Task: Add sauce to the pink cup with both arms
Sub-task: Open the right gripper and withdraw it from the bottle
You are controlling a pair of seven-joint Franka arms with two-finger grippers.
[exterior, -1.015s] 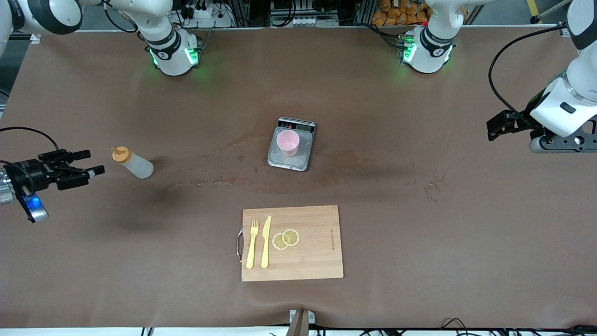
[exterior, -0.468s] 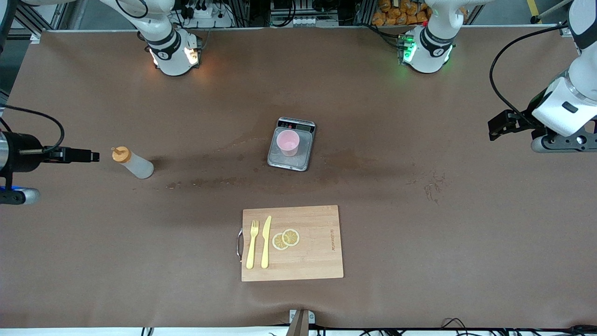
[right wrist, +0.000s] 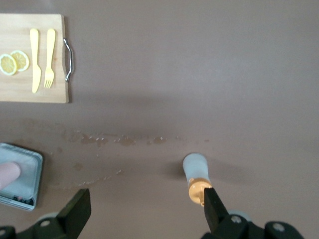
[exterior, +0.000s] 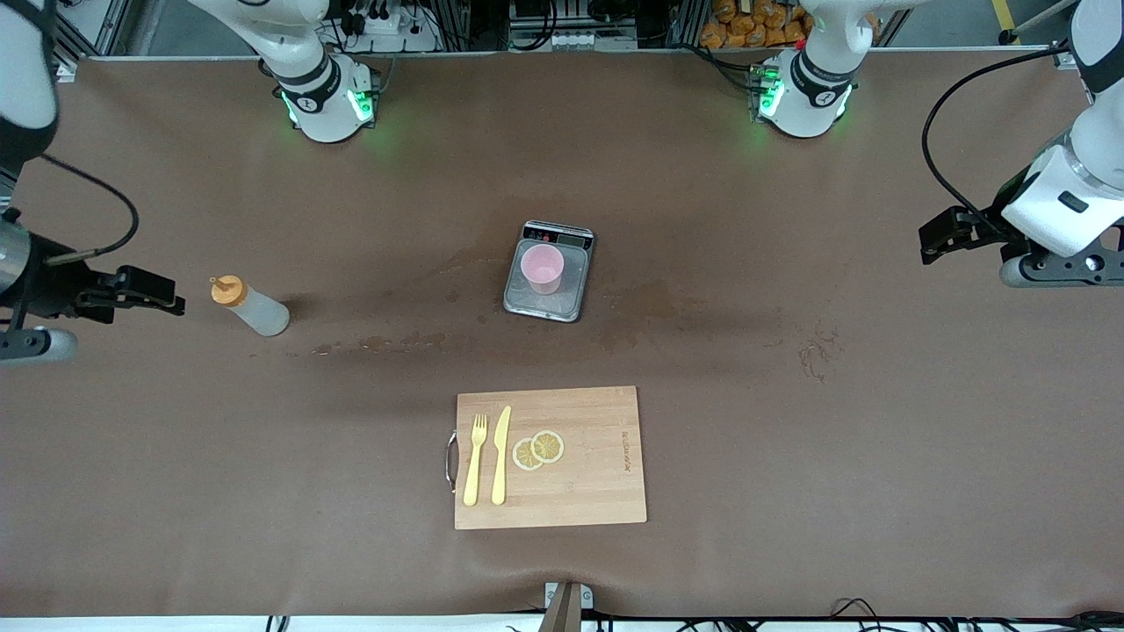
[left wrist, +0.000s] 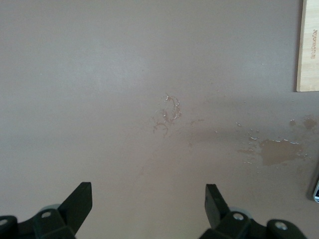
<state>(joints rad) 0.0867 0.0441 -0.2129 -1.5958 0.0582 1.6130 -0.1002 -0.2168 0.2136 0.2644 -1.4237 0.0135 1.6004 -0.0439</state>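
Worktop [exterior: 790, 491]: brown sheet, with wet smears I noted between the scale and the bottle.
Left arm [exterior: 1067, 206]: I saw it waiting at its own end of the worktop; left pincer [left wrist: 148, 205] hung over bare brown sheet, jaws wide, nothing between them.
Right arm [exterior: 22, 263]: came in at its own end; right pincer [right wrist: 144, 209] hovered high above the bottle's orange cap, jaws wide, gripping nothing.
Cutting board [exterior: 580, 474]: wooden, metal handle, nearest the front camera of all items.
Scale [exterior: 571, 303]: steel plate, mid-worktop, farther from the front camera than the board.
Sauce [exterior: 250, 305]: I logged the squeeze bottle standing toward the right arm's end, orange cap up, well apart from the scale.
Pink cup [exterior: 541, 268]: upright on the scale's plate.
Knife [exterior: 500, 455], fork [exterior: 475, 458]: yellow, side by side on the board.
Lemon slices [exterior: 538, 449]: two, overlapping, beside the knife.
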